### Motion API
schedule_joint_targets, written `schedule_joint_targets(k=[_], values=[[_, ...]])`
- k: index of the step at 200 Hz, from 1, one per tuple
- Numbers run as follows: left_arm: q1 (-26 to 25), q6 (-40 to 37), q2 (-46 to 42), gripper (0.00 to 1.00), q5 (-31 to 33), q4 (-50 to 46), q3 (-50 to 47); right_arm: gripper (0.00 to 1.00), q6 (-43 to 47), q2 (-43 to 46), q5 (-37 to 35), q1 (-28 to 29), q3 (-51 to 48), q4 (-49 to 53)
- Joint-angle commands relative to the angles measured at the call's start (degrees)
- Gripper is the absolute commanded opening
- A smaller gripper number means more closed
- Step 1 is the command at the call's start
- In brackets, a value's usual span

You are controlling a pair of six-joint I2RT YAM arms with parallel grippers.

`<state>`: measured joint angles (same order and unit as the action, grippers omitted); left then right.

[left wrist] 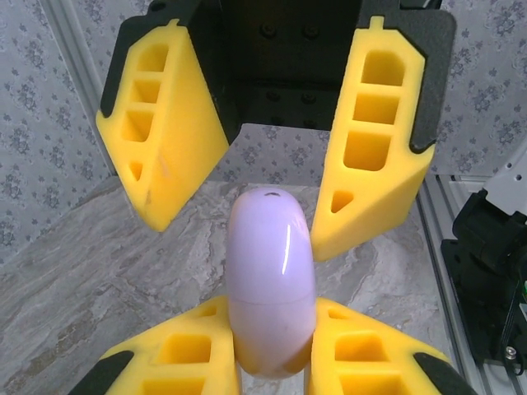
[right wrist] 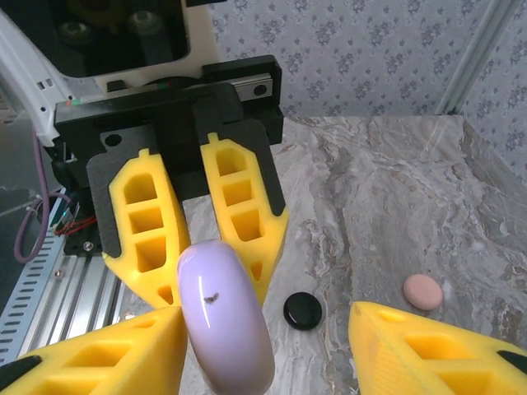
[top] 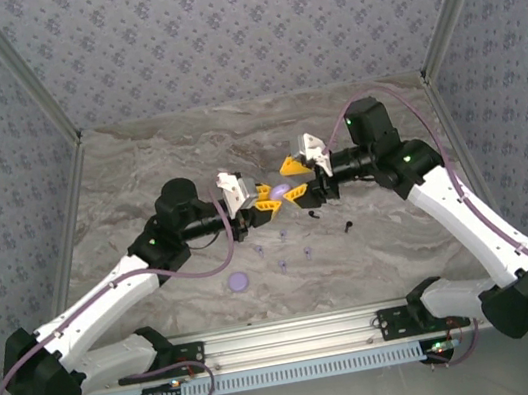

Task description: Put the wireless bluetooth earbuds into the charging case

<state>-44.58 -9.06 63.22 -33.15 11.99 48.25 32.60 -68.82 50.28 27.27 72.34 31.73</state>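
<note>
Charging case (left wrist: 272,280) shut, contents unseen; long axis projects from left gripper (left wrist: 272,317), clamped on it. Right gripper (right wrist: 268,317) parted around far end.

The lavender charging case (left wrist: 272,288) looks like smooth, glossy plastic, a bright streak of light down its shell. The yellow fingers (left wrist: 362,140) are matt plastic, faintly grainy. The table (top: 136,158) has a grey marbled finish with a soft sheen. The walls (top: 236,30) look matt, patterned paper or cloth, I cannot tell which. The black disc (right wrist: 303,310) shines, the pink disc (right wrist: 423,291) looks dull, and the rail (top: 297,334) is bare brushed metal
</note>
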Motion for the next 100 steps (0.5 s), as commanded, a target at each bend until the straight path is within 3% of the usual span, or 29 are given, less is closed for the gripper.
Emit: schedule_joint_targets(k=[1,100], values=[[0.0,-0.6,0.2,0.06,-0.5,1.1,0.4,0.59,-1.9,-0.4,-1.2,-0.1,3.0,-1.4],[-0.1,-0.2,0.1,0.05,-0.7,1.9,0.3,0.66,-2.4,-3.7,-3.9,-0.5,6.2,-0.6]])
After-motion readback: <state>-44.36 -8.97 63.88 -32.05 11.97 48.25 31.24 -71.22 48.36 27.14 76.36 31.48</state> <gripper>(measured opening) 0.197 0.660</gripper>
